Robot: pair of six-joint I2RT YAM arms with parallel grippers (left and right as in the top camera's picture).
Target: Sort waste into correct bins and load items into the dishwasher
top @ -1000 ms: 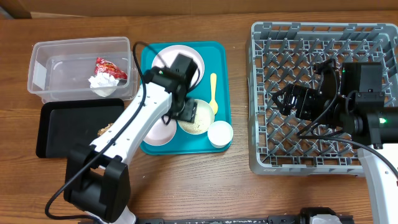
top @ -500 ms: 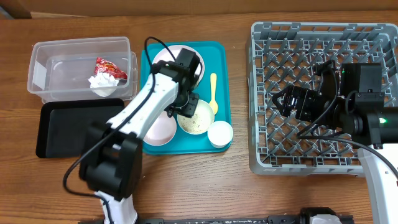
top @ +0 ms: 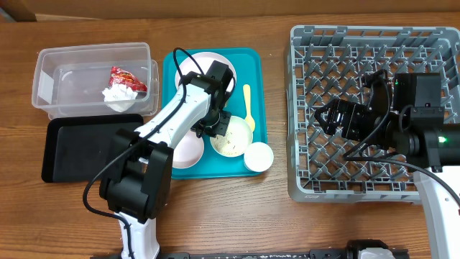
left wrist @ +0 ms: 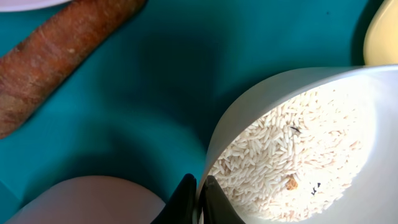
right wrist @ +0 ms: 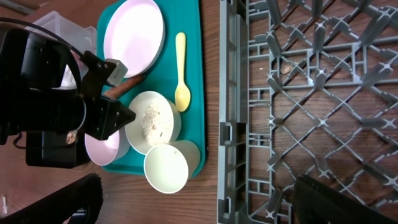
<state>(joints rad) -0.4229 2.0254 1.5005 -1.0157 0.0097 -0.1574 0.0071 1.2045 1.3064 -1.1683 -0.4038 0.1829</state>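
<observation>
Your left gripper is clamped on the rim of the rice bowl, which sits just right of it on the teal tray. The black tray lies well off to its left. Your right gripper hangs wide open, way over at the dish rack.

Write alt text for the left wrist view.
The left gripper is shut on the rim of a white bowl of rice grains over a teal tray. A sausage lies upper left, another bowl lower left.
</observation>
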